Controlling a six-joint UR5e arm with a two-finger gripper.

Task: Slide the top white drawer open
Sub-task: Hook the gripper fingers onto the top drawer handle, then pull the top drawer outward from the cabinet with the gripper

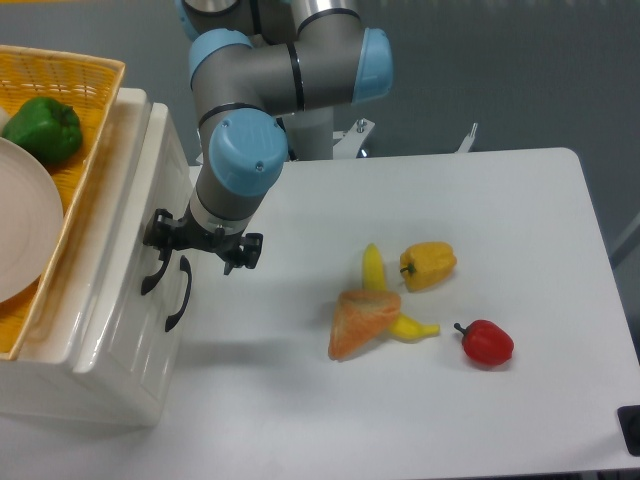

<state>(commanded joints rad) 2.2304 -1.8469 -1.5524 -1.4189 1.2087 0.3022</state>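
The tool point(198, 243) hangs low off the arm's blue-capped wrist point(244, 160), pointing down at the front of the white cabinet point(110, 330). Its two black fingers point(243, 252) stand apart, one on the cabinet side and one out over the bench point(450, 400), so it looks open; the inner finger sits right at the upper black handle point(153, 270), though I cannot tell whether it touches. Nothing is clamped between the fingers.

That handle belongs to the top white drawer point(140, 215), which lies just beside the tool on its cabinet side, its face flush with the cabinet front and apparently shut. Just below the tool curves the second black handle point(179, 293) of the lower drawer point(135, 345). Above the drawer, on the cabinet's top, rests a yellow woven basket point(85, 130) holding a green bell pepper point(43, 128) and a white plate point(25, 230).

The arm rises from the tool up and back to a grey elbow with blue caps point(300, 65), its base behind the bench's far edge.

Away from the cabinet, on the tool's open side, the white surface runs bare for a stretch. Farther out lie an orange wedge-shaped piece point(362, 320) over a yellow banana point(385, 295), a yellow bell pepper point(428, 265) near them, and a red pepper point(486, 342) beyond, well apart from the tool.
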